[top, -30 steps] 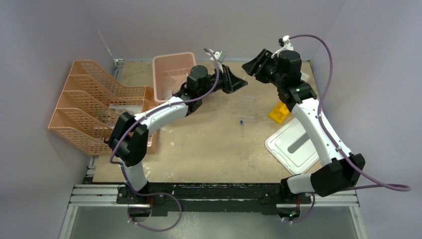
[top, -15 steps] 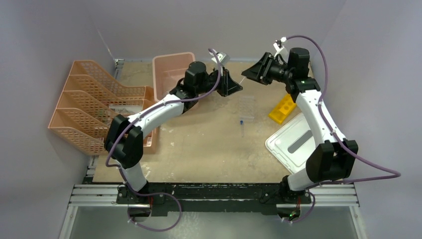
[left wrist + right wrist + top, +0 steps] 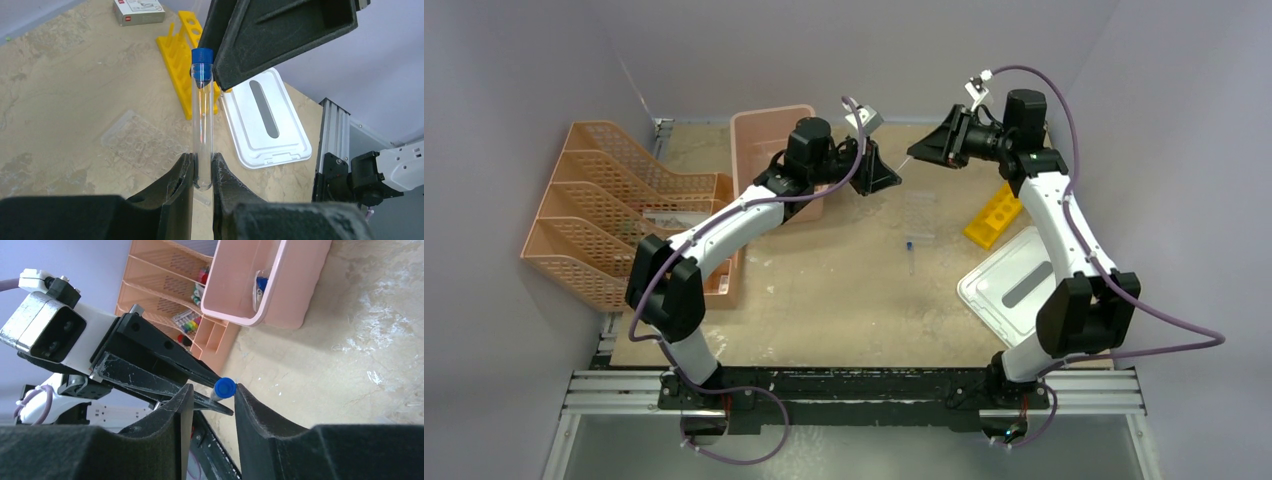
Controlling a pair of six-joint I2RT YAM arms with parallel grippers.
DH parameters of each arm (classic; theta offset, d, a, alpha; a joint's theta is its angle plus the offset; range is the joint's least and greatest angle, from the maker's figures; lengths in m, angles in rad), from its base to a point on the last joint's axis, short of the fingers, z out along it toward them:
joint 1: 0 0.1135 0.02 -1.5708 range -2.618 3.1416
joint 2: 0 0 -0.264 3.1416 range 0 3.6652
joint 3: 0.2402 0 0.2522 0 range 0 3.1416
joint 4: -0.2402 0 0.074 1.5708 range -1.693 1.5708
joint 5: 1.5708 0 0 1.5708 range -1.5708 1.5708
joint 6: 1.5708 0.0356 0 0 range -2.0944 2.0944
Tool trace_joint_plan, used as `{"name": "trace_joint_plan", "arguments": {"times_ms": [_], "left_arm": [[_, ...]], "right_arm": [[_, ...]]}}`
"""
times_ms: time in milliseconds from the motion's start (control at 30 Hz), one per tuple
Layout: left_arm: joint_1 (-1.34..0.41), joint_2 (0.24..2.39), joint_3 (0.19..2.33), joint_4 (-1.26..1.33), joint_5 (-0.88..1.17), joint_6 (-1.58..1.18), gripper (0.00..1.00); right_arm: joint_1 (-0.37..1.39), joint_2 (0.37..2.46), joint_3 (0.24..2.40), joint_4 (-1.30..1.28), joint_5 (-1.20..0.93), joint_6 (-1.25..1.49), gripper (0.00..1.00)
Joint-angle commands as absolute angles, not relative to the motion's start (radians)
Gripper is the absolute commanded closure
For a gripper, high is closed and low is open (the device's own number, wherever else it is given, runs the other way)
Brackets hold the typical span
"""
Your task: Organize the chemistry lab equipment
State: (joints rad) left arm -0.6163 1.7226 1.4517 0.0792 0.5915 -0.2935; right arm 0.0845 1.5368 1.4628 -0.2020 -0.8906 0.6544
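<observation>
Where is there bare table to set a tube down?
The widest bare patch is the near middle of the table, between the orange trays and the white lid. Crowded at the right: clear rack, dropper, yellow rack.

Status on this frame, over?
Left pincer shut on base of blue-capped clear tube. Right pincer open, straddling its cap, midair. Nothing obstructing.
</observation>
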Motion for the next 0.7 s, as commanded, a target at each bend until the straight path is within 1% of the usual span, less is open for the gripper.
{"name": "trace_joint_plan", "arguments": {"times_ms": [0,167,367,500,567,667], "left_arm": [[-0.612,1.674,1.499,0.088,0.641,-0.257,1.00],[-0.611,1.675,1.506,0.078,0.638,-0.247,1.00],[-0.609,1.678,1.514,0.060,0.631,-0.235,1.00],[-0.603,1.679,1.524,0.051,0.621,-0.232,1.00],[-0.603,1.683,1.530,0.048,0.628,-0.230,1.00],[-0.603,1.684,1.544,0.022,0.624,-0.214,1.00]], "right_arm": [[0.081,1.556,1.541,-0.212,-0.962,0.617,0.61],[0.081,1.571,1.556,-0.239,-0.963,0.601,0.62],[0.081,1.577,1.550,-0.197,-1.031,0.610,0.75],[0.081,1.575,1.552,-0.185,-1.072,0.586,0.76],[0.082,1.575,1.557,-0.192,-1.077,0.580,0.82],[0.082,1.581,1.569,-0.205,-1.076,0.569,0.87]]}}
